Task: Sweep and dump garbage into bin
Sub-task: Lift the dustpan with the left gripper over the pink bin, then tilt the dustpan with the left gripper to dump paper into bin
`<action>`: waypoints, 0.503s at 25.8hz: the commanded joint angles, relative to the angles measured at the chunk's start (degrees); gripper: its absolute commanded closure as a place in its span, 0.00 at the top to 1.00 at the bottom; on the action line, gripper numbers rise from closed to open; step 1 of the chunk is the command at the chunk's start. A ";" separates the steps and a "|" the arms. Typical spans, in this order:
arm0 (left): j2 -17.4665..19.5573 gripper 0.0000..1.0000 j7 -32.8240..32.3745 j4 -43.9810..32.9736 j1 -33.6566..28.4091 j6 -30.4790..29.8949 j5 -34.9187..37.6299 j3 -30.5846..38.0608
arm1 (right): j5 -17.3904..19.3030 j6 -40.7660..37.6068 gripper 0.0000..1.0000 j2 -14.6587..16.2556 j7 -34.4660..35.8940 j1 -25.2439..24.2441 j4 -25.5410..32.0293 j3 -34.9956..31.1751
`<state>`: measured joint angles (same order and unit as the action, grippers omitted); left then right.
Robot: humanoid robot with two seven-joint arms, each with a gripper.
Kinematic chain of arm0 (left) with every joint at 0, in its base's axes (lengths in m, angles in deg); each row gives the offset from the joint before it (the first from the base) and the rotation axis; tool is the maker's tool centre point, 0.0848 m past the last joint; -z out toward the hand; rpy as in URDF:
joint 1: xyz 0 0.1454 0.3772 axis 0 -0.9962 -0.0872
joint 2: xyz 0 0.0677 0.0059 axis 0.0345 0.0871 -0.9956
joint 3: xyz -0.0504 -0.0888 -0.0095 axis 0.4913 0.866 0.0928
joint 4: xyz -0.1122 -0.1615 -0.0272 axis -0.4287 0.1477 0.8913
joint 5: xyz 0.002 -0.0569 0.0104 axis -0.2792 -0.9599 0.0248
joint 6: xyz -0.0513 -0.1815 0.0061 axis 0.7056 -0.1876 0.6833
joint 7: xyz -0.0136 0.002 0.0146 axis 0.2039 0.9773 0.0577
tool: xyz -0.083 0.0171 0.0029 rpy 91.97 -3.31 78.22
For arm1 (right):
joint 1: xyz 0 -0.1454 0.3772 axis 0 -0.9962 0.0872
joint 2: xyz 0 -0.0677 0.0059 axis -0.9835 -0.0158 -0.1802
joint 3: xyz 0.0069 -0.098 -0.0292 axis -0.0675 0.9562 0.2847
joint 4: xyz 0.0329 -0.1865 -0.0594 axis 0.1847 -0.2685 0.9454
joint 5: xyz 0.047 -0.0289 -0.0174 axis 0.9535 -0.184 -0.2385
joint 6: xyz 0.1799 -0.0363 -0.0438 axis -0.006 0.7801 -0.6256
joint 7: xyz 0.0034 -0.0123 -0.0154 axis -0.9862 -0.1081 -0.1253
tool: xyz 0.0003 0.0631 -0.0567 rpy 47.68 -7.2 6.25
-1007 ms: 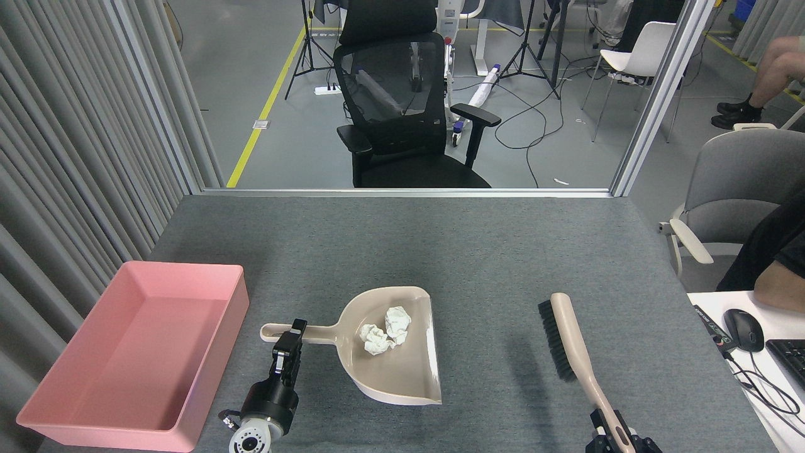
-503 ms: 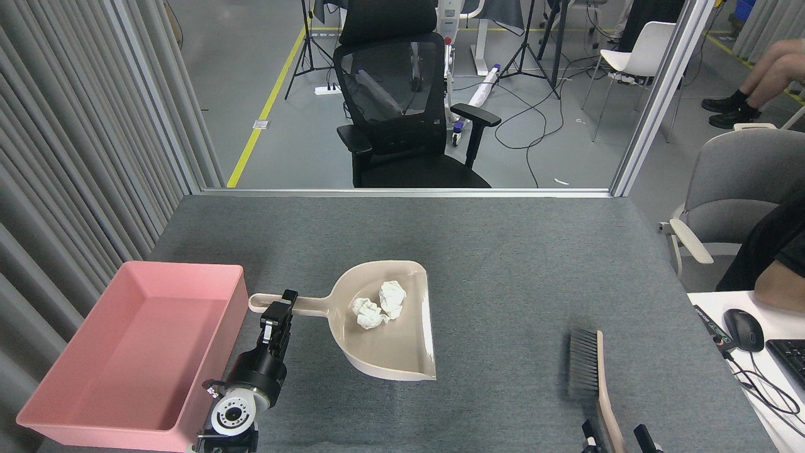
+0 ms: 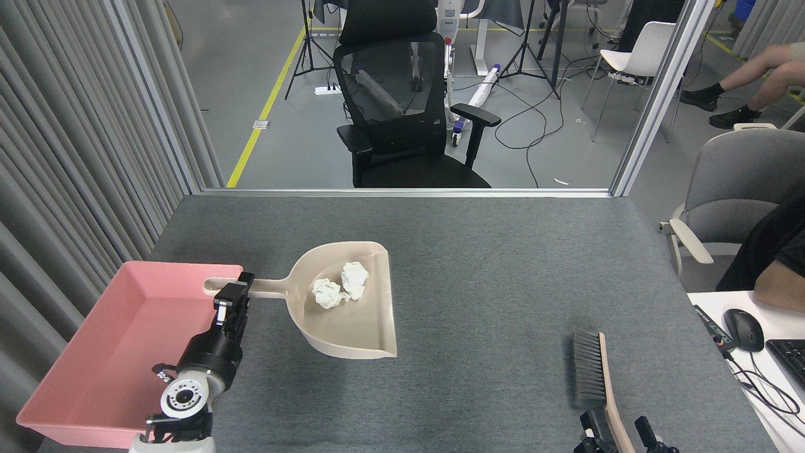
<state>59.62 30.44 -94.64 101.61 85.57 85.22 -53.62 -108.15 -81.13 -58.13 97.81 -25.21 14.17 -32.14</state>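
Two crumpled white wads of garbage (image 3: 340,287) lie in a beige long-handled dustpan (image 3: 352,314). My left gripper (image 3: 235,293) is shut on the dustpan's handle and holds the pan above the table, its handle end over the right rim of the pink bin (image 3: 119,352). The bin sits at the table's left front with nothing in it. A beige brush (image 3: 597,377) with dark bristles lies at the right front. At the bottom edge, the fingers of my right gripper (image 3: 619,435) stand apart on either side of the brush handle, with a gap showing.
The grey felt table (image 3: 503,264) ends at a metal rail at the back. A black office chair (image 3: 402,107) stands beyond it. A person's arm (image 3: 780,286), a mouse (image 3: 743,330) and a keyboard are at a white desk to the right.
My left gripper has carried the dustpan with both wads up and to the left, toward the pink bin. The brush was lowered onto the table and my right gripper's fingers opened around its handle.
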 commanded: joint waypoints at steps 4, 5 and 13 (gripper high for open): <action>9.90 0.14 -0.38 0.07 0.04 0.41 -10.35 2.79 | 0.02 0.07 0.99 -0.03 -0.23 2.05 0.00 0.19; 11.22 0.14 -0.38 0.24 0.04 0.41 -11.14 3.40 | 0.02 0.07 0.99 -0.03 -0.23 2.22 0.00 0.19; 16.32 0.14 -0.81 2.18 -0.93 -0.21 -13.60 8.59 | -0.07 0.25 0.99 -0.20 -0.41 3.36 0.00 0.71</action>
<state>74.41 29.72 -93.13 100.92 85.62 72.25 -46.61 -108.15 -81.03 -58.29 97.52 -22.29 14.17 -31.55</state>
